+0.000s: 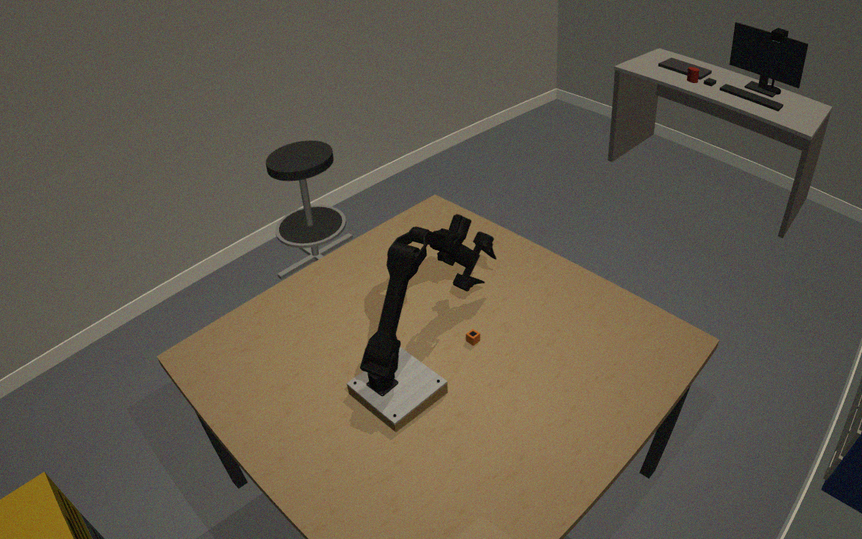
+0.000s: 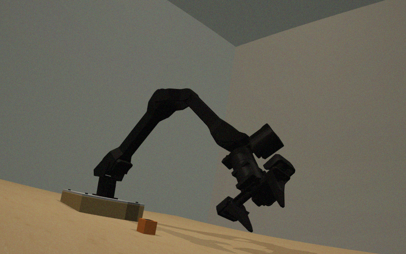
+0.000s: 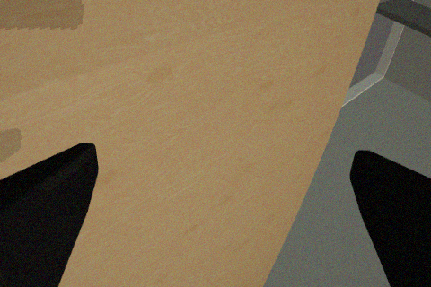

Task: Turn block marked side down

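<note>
A small orange block (image 1: 473, 338) (image 2: 147, 226) rests on the wooden table (image 1: 554, 402) (image 2: 15, 217) (image 3: 202, 99), near the arm's base. A dark square mark shows on its top face in the top view, and a dark patch shows on its top in the exterior view. My gripper (image 1: 489, 269) (image 2: 268, 219) (image 3: 226, 160) is open and empty, with its fingers wide apart. It hangs above the table, well away from the block, farther out from the base. The block is not in the wrist view.
The arm's base stands on a pale square plate (image 1: 414, 395) (image 2: 103, 206) close to the block. The table's edge runs under the gripper's view in the wrist picture. A black stool (image 1: 300, 160) stands beyond the table, and a desk (image 1: 789, 117) stands by the far wall.
</note>
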